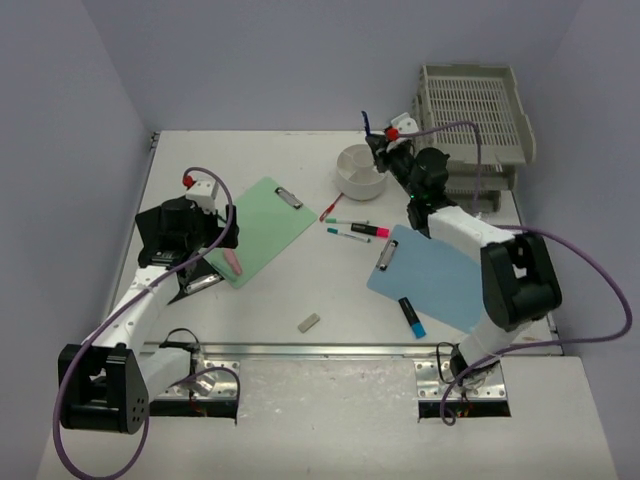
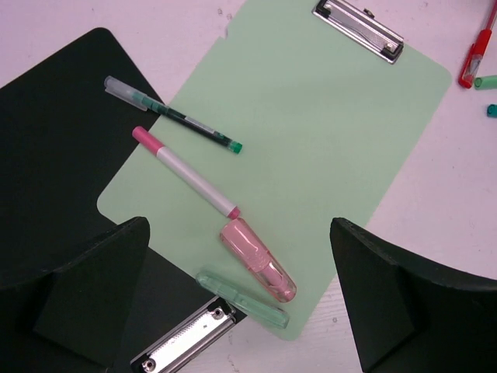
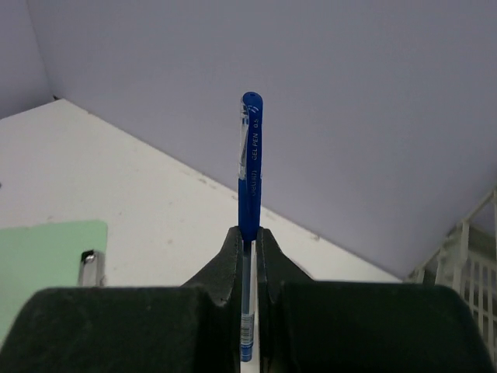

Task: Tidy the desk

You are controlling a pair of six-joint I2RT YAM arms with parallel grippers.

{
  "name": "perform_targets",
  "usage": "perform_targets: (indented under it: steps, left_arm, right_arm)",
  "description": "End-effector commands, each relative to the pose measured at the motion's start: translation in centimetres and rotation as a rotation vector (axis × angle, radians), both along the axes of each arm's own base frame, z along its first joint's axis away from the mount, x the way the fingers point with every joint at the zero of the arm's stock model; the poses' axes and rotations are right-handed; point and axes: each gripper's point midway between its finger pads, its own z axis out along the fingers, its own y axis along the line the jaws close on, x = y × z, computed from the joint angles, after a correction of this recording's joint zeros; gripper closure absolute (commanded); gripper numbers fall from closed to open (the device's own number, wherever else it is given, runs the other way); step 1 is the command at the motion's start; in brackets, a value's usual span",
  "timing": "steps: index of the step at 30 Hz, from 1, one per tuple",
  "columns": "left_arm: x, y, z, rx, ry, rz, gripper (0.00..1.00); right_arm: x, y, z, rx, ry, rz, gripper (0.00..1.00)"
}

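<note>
The white desk [image 1: 270,300] holds scattered stationery. My right gripper [image 1: 378,148] hovers over a white bowl [image 1: 360,172] at the back. In the right wrist view it [image 3: 248,233] is shut on a blue gel pen [image 3: 250,155] that stands upright. My left gripper [image 1: 190,235] is open and empty. In the left wrist view it [image 2: 248,311] hangs over the green clipboard [image 2: 311,140], with a pink highlighter [image 2: 258,260] and a clear green cap [image 2: 242,299] lying between its fingers. A pink-and-white pen [image 2: 185,171] and a green pen [image 2: 175,115] lie there too.
A black clipboard [image 2: 54,140] lies partly under the green one. A blue clipboard [image 1: 440,275] with a blue marker [image 1: 411,316] lies at the right. A red pen [image 1: 331,207], two teal pens [image 1: 347,228] and a pink highlighter [image 1: 370,231] lie mid-desk. A grey eraser [image 1: 309,322] lies near the front. Grey trays [image 1: 475,125] stand back right.
</note>
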Motion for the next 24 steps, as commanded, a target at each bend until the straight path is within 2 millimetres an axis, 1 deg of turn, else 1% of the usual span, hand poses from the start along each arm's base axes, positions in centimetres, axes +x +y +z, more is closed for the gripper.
perform_targets:
  steps: [1, 3, 4, 5, 6, 7, 8, 10, 14, 17, 20, 22, 24]
  left_arm:
    - [1.5, -0.6, 2.4, -0.025, -0.061, -0.024, 0.00]
    - [1.5, -0.7, 2.5, -0.028, -0.061, -0.028, 0.00]
    - [1.6, -0.8, 2.6, -0.029, -0.064, -0.033, 0.00]
    - [1.7, -0.9, 2.7, -0.029, -0.067, -0.038, 0.00]
    - [1.7, -0.9, 2.8, -0.029, -0.068, -0.038, 0.00]
    - [1.8, -0.9, 2.8, -0.028, -0.069, -0.042, 0.00]
    - [1.9, -0.9, 3.0, -0.028, -0.073, -0.044, 0.00]
    - [2.1, -0.9, 3.1, -0.026, -0.073, -0.044, 0.00]
    - [2.4, -0.8, 2.9, -0.019, -0.065, -0.042, 0.00]
    - [2.5, -0.9, 2.5, -0.020, -0.057, -0.043, 0.00]
    - [2.6, -1.1, 2.4, -0.029, -0.060, -0.054, 0.00]
    - [3.0, -1.2, 2.6, -0.033, -0.075, -0.061, 0.00]
    - [3.3, -1.2, 2.8, -0.031, -0.083, -0.062, 0.00]
  right_arm:
    - [3.3, 0.6, 7.6, 0.048, -0.378, -0.110, 1.00]
    - [4.8, 1.0, 5.7, 0.046, -0.374, -0.129, 1.00]
    - [5.8, 0.9, 5.9, 0.071, -0.402, -0.153, 1.00]
    - [6.5, 0.9, 4.9, 0.080, -0.400, -0.168, 1.00]
    - [6.6, 0.5, 5.9, 0.101, -0.419, -0.186, 1.00]
    - [7.4, 0.8, 4.5, 0.108, -0.391, -0.190, 1.00]
    - [7.8, 0.7, 5.0, 0.125, -0.400, -0.198, 1.00]
    - [8.4, 0.9, 4.0, 0.137, -0.382, -0.196, 1.00]
    - [8.9, 0.9, 2.2, 0.148, -0.338, -0.205, 1.00]
    - [8.8, 0.2, 0.7, 0.166, -0.304, -0.236, 1.00]
    - [8.6, 0.1, -0.8, 0.170, -0.271, -0.237, 1.00]
    - [8.6, 0.2, -2.2, 0.179, -0.231, -0.230, 1.00]
    - [8.6, 0.2, -2.9, 0.185, -0.211, -0.230, 1.00]
